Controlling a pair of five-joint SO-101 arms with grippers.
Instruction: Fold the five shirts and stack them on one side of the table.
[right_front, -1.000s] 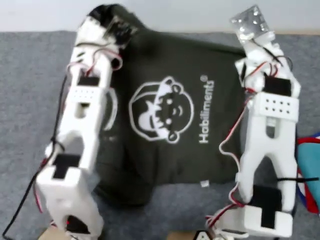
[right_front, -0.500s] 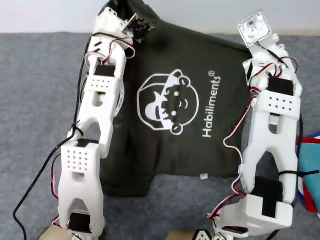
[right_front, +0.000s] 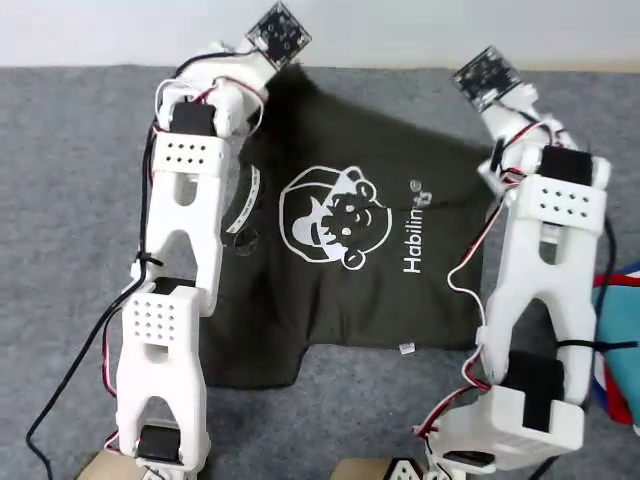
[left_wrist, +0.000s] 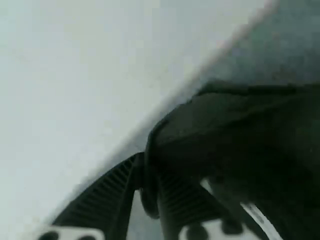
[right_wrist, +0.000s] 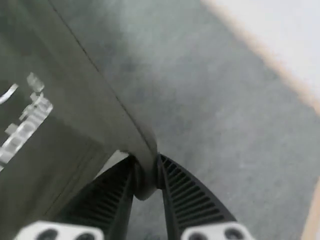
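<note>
Dark green shirt (right_front: 400, 180) with a white cartoon face (right_front: 333, 217) on it, spread out face-up on the grey surface (right_front: 60, 150), between the two white arms. Seen from above: left arm (right_front: 185, 230) lying along one side of the shirt, right arm (right_front: 545, 260) along the other side, both stretched to the far edge near the white wall (right_front: 400, 30). Left hand (left_wrist: 148, 167) shut tight on the far edge of the shirt (left_wrist: 240, 140), right by the wall (left_wrist: 75, 75). A little fold of dark cloth pinched between its two black ribbed fingers (left_wrist: 120, 190) and lifted off the surface. Right hand (right_wrist: 146, 172) shut tight too, gripping the edge of the shirt (right_wrist: 50, 100) at the other far corner. Cloth squeezed between its black fingers (right_wrist: 185, 195), with bare grey surface (right_wrist: 210, 110) just beside that edge. Some wrinkles in the shirt near the right hand, so that part of the white letters gets hidden. Near edge of the shirt flat on the surface, with a small white tag (right_front: 407, 348) on it. At the right side of the surface, just beside the right arm, a bit of blue, red and white cloth (right_front: 622, 340).
</note>
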